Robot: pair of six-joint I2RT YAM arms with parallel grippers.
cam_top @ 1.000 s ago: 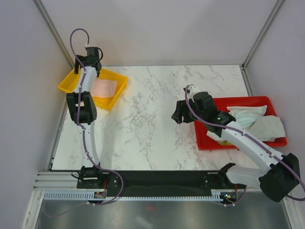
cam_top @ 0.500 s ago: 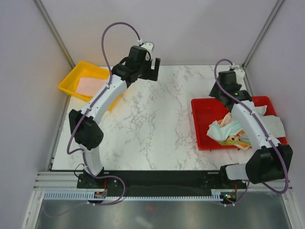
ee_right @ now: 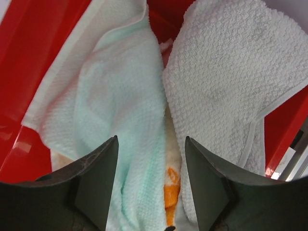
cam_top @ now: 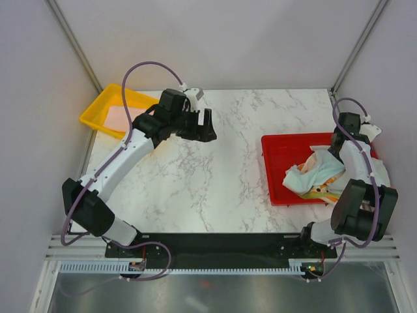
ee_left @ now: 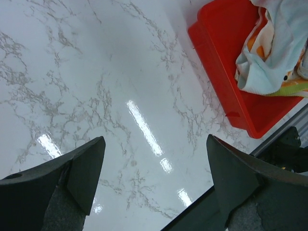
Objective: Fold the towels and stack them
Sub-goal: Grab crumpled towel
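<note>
Since half a second ago the right arm has swung from beyond the red tray's (cam_top: 277,153) far left corner to its far right end, and the left arm has reached out over the table (cam_top: 215,176), well left of the red tray. The left fingers (ee_left: 82,168) stand wide apart over marble, holding nothing, with the red tray's near corner ahead of them. The right fingers (ee_right: 94,178) are also apart and grip nothing; they hang just above the heap inside the red tray. There a mint towel (ee_right: 120,96) lies crumpled beside a pale grey towel (ee_right: 226,77), the two touching along one edge, and a cream towel with orange print (ee_right: 172,180) shows in the gap beneath them. From above, the right arm covers the red tray's right part and hides part of the grey towel. A pink towel (cam_top: 117,116) lies flat in the yellow tray (cam_top: 98,104), far left of the red tray, partly behind the left arm.
</note>
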